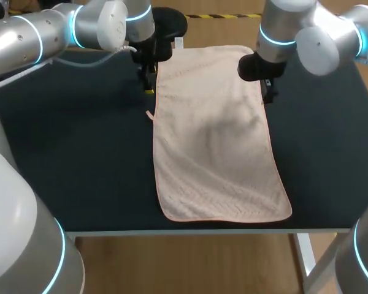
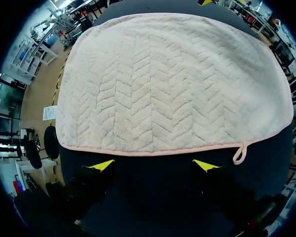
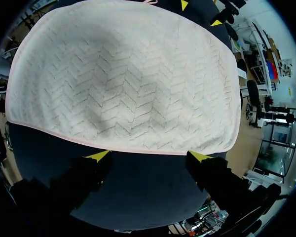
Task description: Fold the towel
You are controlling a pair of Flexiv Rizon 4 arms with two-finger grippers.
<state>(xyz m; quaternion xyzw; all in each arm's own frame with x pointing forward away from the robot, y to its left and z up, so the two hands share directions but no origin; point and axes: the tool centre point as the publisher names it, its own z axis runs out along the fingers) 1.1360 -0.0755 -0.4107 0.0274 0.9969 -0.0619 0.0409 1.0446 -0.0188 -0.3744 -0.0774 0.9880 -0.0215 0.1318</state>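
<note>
A pale pink towel [image 1: 218, 135] with a herringbone weave lies flat and lengthwise on the dark table [image 1: 73, 153]. My left gripper [image 1: 148, 87] hangs at the towel's left long edge near the far end. In the left wrist view the left gripper [image 2: 154, 166] is open, its yellow tips just short of the towel [image 2: 172, 84] hem, and a small hanging loop [image 2: 240, 153] sticks out beside it. My right gripper [image 1: 268, 93] stands at the right long edge, opposite. The right gripper [image 3: 149, 157] is open too, its tips at the towel [image 3: 123, 79] hem with nothing between them.
Bare dark table [image 1: 331, 147] lies on both sides of the towel. The towel's near end stops close to the table's front edge [image 1: 208, 231]. Across the towel from my right gripper, the left gripper's yellow fingertips [image 3: 184, 5] show.
</note>
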